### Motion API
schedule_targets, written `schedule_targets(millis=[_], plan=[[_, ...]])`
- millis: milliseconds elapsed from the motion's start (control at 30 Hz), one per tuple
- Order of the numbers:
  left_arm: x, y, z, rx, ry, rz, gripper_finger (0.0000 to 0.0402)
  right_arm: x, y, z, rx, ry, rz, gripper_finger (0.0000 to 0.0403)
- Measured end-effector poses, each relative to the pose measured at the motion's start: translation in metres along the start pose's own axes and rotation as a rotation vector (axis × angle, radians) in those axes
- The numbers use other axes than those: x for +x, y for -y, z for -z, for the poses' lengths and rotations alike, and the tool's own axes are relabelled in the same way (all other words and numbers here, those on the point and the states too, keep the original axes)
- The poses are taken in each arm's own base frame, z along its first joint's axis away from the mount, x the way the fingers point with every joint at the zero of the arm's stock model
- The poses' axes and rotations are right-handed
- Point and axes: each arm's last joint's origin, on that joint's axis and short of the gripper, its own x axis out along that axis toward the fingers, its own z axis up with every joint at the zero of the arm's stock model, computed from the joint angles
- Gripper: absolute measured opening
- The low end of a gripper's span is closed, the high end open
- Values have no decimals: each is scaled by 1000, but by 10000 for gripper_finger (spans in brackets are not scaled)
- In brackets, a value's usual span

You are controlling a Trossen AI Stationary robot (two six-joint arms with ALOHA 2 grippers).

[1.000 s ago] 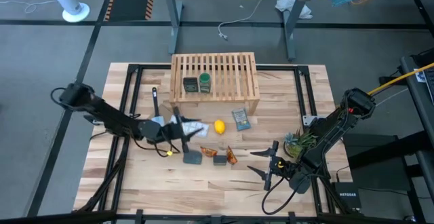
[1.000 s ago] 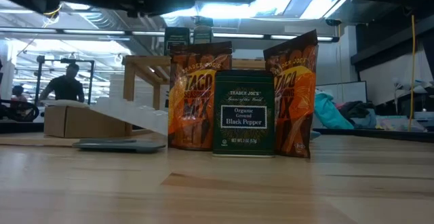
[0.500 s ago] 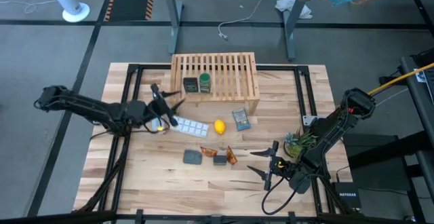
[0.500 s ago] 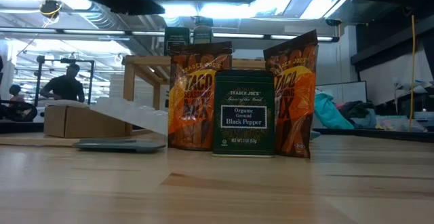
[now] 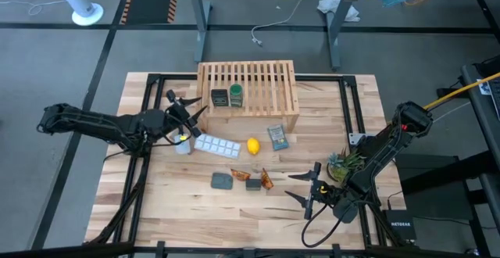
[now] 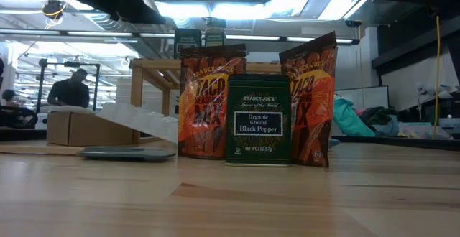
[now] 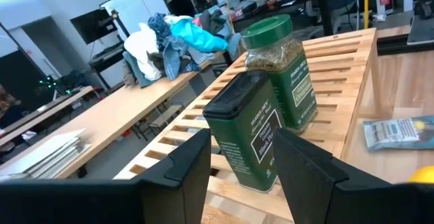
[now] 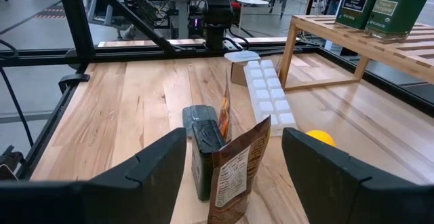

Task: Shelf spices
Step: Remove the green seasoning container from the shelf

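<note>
The shelf (image 5: 246, 86) stands at the table's far side. A dark box (image 5: 219, 97) and the green-lidded jar (image 5: 235, 94) stand on it. My left gripper (image 5: 190, 111) hovers open and empty by the shelf's left end, pointing level at that box (image 7: 245, 132) and jar (image 7: 278, 71). A second dark box (image 5: 253, 184) stands on the table between two orange packets (image 5: 238, 174) (image 5: 267, 180). My right gripper (image 5: 306, 189) waits open to their right, pointing at them and clear of them.
A grey pad (image 5: 223, 180) lies just left of the orange packets; a white ice tray (image 5: 216, 145), a lemon (image 5: 253, 145) and a blue-grey packet (image 5: 277, 137) lie between the shelf and the packets. A small plant (image 5: 344, 164) sits by the right arm. A person shows in the room beyond (image 6: 68, 90).
My left gripper has risen from over the table's middle, by the ice tray and grey pad, and swung toward the far left, levelling out to face the shelf's left end. Most of that came early in the second. Nothing on the table has shifted.
</note>
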Motion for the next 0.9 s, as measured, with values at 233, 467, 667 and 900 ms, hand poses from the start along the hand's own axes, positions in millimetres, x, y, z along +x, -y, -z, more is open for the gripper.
schedule_targets(millis=[233,467,667,900], plan=[[2,-2,1,-19,-6,-15,150,0,0,0,0,0,0,250],[4,-3,11,55,-88,-17,151,0,0,0,-1,0,0,250],[6,-5,14,53,-111,-35,181,0,0,0,-1,-1,0,250],[10,-10,15,17,-122,-72,246,0,0,0,-2,-1,0,250]])
